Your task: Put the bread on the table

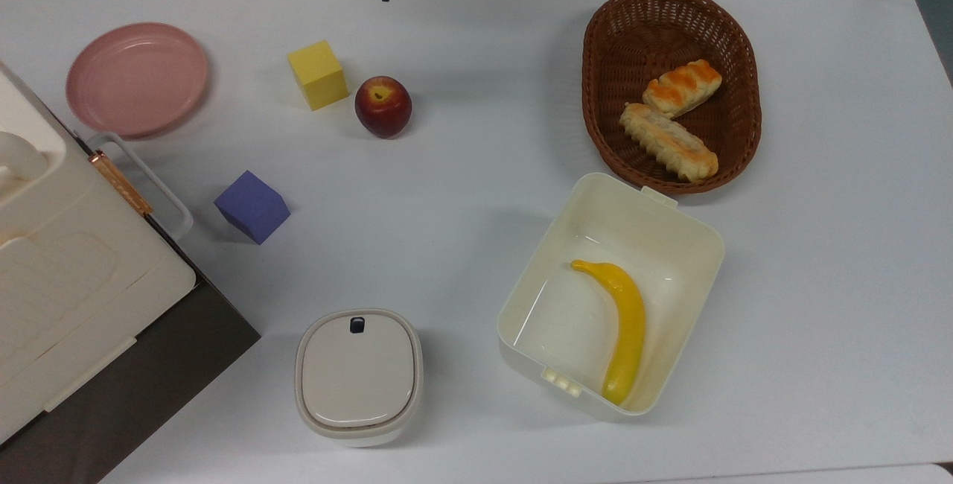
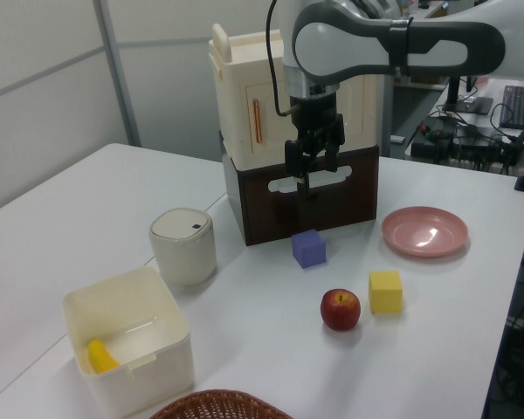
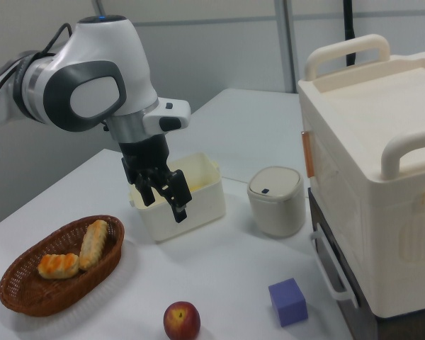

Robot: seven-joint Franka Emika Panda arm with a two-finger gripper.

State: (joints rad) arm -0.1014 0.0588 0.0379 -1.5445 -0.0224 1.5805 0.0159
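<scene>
The long, pale golden ridged bread stick (image 1: 668, 141) lies inside the oval brown wicker basket (image 1: 603, 97), just beside a shorter bun with bright orange glaze (image 1: 682, 86), on the top view's right. The basket sits on the big flat white desk (image 1: 461, 171). Just below it in the top view stands an open cream plastic box (image 1: 692, 231) with a yellow banana (image 1: 624, 328) lying in it.

The robot's black two-finger claw (image 3: 167, 197) hangs above the desk, well apart from the basket, its fingers spread with nothing between them. In the top view its fingertips poke in at the upper edge, above a yellow cube (image 1: 318, 74) and a dark red apple (image 1: 383, 106) that sit near each other.

Toward the top view's left are a round pink plate (image 1: 137, 78) and a purple cube (image 1: 252, 206). A small cream lidded container (image 1: 358, 374) stands near the lower edge. At the far left sits a large cream case with handles (image 3: 372, 177) on a dark brown base (image 2: 332, 205).
</scene>
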